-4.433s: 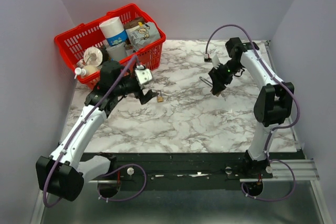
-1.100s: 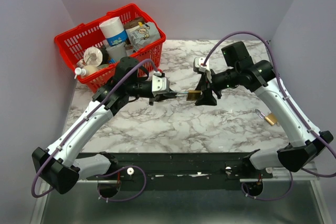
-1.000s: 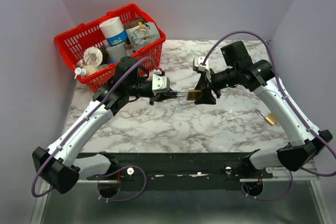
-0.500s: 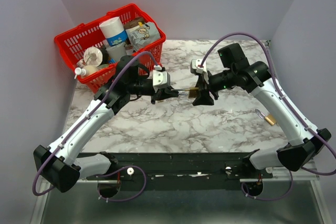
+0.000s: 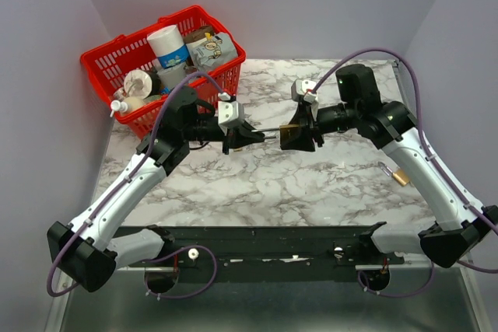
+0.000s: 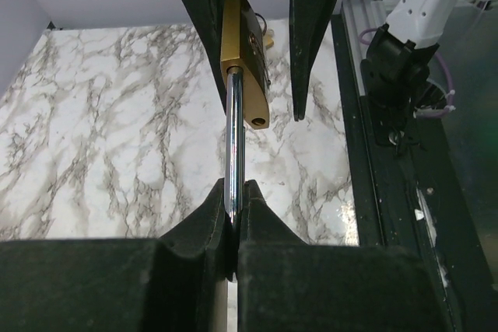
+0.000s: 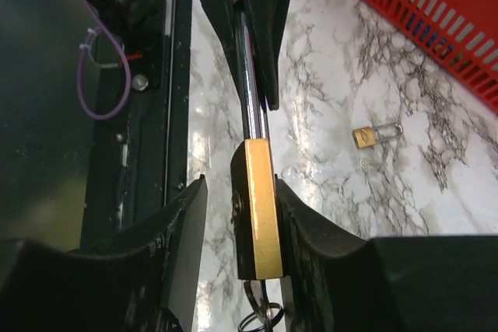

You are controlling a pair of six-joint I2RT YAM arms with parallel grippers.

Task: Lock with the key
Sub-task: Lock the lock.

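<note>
Left gripper (image 6: 236,193) pinched the shackle (image 6: 233,145) of the padlock (image 6: 245,60); right gripper (image 7: 240,188), at 3 o'clock, stood spread around its brass body.

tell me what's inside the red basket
A white tub with a blue band, a silvery pouch and a white pump bottle show in the red basket; whatever lies beneath them is covered.

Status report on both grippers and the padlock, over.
Left gripper shut on padlock shackle. Right gripper open, jaws straddling brass body, gap on one side. Key ring at the body's base. Nothing in the way.
</note>
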